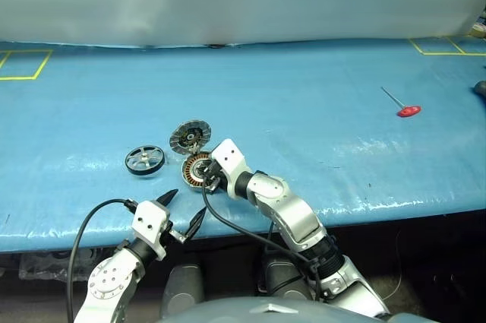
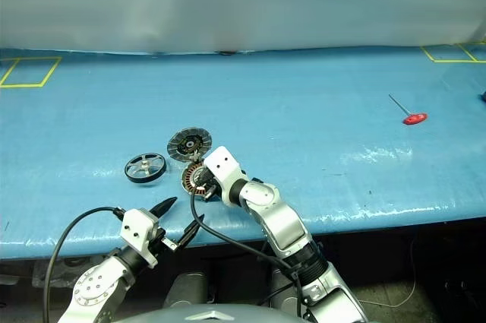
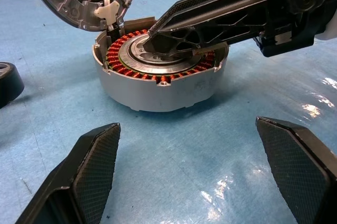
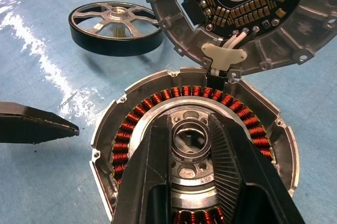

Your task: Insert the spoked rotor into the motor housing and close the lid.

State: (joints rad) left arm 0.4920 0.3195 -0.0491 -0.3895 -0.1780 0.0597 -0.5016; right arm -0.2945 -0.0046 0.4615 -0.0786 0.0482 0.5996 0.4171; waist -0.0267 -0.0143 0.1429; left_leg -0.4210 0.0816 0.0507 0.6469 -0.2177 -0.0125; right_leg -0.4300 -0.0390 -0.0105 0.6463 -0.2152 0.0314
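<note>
Spoked rotor (image 1: 144, 160) sits beyond my wide-open left tool (image 1: 184, 212); right tool (image 4: 192, 147) nearly closed, fingers resting in the motor housing (image 3: 158, 84), gripping its hub.

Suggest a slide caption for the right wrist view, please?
Right gripper resting on the open housing, lid raised, rotor on the table beyond.

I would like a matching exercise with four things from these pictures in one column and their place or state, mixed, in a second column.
Things:
1. spoked rotor
2. lid
3. left gripper
4. right gripper

States:
a. swung up and open, inner face showing
b. fingers over the hub of the motor housing
c. lying flat on the blue table, apart from the housing
d. fingers spread, holding nothing

Pairs: 1-c, 2-a, 3-d, 4-b
</note>
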